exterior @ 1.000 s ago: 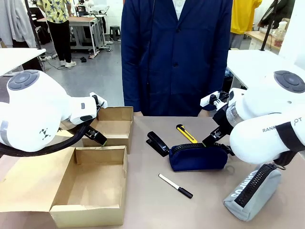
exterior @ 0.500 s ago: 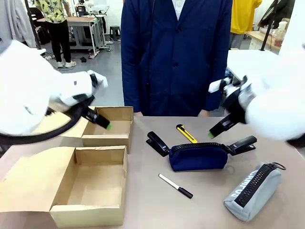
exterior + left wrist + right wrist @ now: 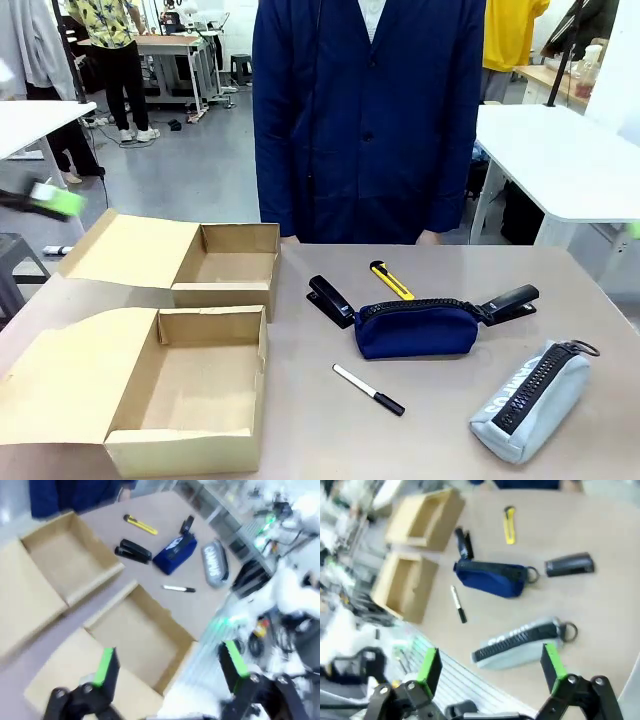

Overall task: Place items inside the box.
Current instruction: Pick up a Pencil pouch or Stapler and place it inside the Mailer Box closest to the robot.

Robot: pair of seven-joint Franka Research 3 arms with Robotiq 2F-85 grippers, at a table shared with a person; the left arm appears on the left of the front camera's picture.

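The left gripper and right gripper are spread wide, holding nothing. The navy zip pouch, grey zip pouch, black stapler, yellow utility knife and black-capped white pen lie on the table beside the open cardboard box.

A lab or workshop — a white worktable right of the person's hand, a cluttered workbench far behind it — grey floor.
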